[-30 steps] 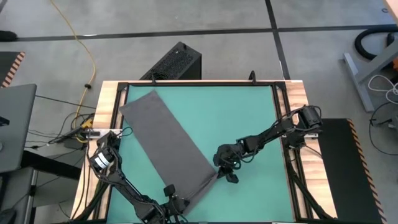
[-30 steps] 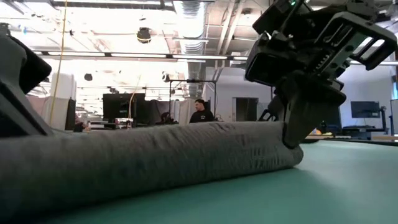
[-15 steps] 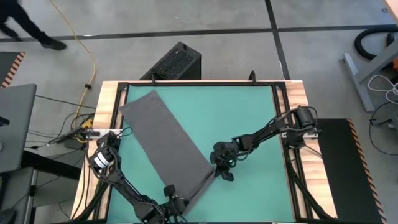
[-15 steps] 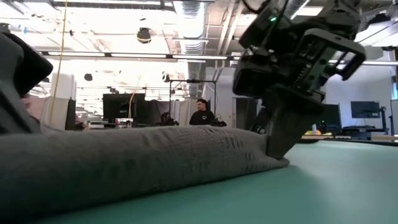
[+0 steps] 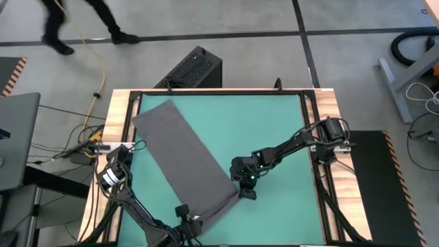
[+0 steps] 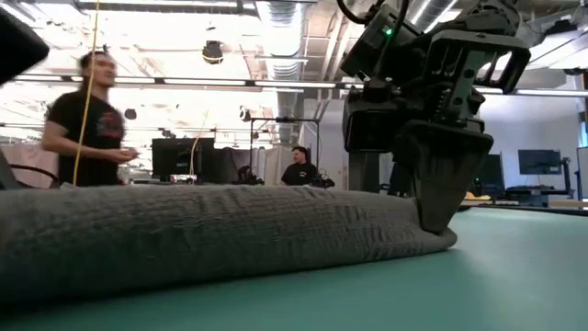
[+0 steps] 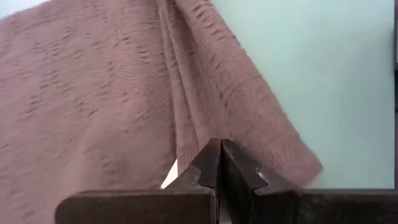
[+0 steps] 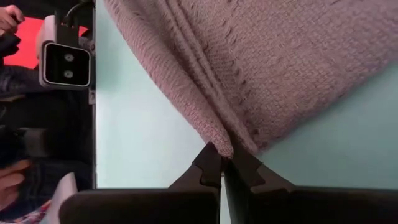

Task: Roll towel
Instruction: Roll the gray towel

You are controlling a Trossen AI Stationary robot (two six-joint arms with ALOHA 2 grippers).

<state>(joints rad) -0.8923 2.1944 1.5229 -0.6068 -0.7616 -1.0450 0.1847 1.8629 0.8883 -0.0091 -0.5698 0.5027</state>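
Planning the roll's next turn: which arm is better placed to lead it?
Probably both together: the right gripper is shut on the towel's near corner, and the left gripper is shut but empty just above the same folded end, at the mat's front.

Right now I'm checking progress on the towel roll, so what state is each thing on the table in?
towel: lying diagonally on the mat, near short edge folded over into a thick lip, the rest flat and unrolled.
left gripper: shut but empty, just above the towel at its near corner.
right gripper: shut on the towel at the other end of the folded edge.
green mat: flat, bare beside the towel.
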